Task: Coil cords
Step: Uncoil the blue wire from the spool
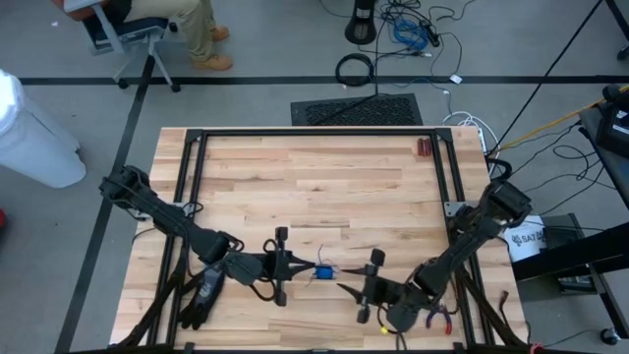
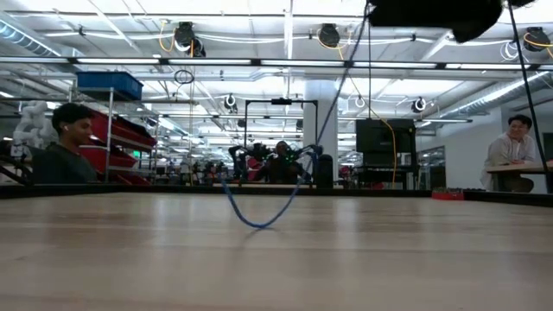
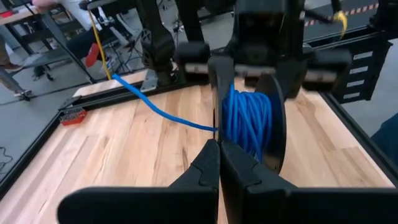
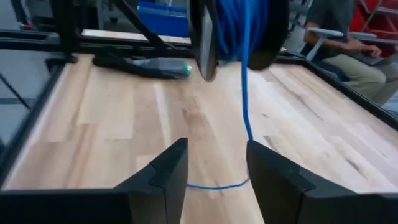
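Observation:
The cords are one thin blue wire, wound into a small bundle [image 1: 324, 270] [image 3: 249, 118] [image 4: 236, 22] and held up above the table's near middle. Its tail [image 4: 244, 93] hangs down, and a slack loop [image 2: 255, 223] touches the wood. My left gripper [image 1: 307, 267] [image 3: 219, 148] reaches in from the left and is shut at the bundle. My right gripper [image 1: 342, 287] [image 4: 216, 149] stands open just right of the bundle and lower. The tail drops between its fingers, and I see no touch. My left gripper is shut on the side of the bundle nearest it [image 3: 239, 134], at its fingertips, which hide the exact spot. The fingers come from the table's left, slanting slightly down. The bundle stands beyond the fingertips, lifted clear, with its tail hanging slack to the table.
A black glove [image 1: 201, 295] lies near the left front corner. Red-handled pliers [image 1: 437, 317] lie under my right arm. A small red case [image 1: 423, 147] sits at the far right. Black frame rails [image 1: 314, 132] border the wooden top. People sit beyond the table.

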`<state>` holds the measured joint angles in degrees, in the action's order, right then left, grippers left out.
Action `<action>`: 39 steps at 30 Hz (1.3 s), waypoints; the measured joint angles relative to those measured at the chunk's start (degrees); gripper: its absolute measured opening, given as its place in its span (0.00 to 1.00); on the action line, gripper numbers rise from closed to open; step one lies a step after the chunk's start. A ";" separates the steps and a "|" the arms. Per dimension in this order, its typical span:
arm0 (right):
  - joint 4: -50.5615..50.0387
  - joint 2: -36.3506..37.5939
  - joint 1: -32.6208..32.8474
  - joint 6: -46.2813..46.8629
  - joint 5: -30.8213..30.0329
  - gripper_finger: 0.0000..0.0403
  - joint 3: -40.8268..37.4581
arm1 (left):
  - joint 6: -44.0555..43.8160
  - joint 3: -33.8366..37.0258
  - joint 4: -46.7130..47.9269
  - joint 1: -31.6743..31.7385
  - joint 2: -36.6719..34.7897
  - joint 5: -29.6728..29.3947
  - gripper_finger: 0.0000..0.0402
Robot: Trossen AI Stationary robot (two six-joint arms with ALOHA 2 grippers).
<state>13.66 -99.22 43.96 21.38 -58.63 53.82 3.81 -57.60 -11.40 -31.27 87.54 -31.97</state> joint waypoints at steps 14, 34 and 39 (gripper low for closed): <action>2.89 -0.70 -0.06 -6.06 -1.44 0.31 0.00 | -0.07 0.00 0.09 -0.02 -0.04 0.33 0.00; 5.48 -0.65 0.77 -10.88 -4.60 0.30 0.00 | -0.08 0.00 -0.10 -0.39 -0.04 0.44 0.00; 5.85 -0.65 0.28 -11.58 -4.50 0.30 0.00 | -0.07 0.00 -0.11 -0.39 -0.04 0.46 0.00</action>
<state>19.51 -99.88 44.24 9.80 -63.13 53.82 3.74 -57.60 -11.51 -31.65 87.50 -31.51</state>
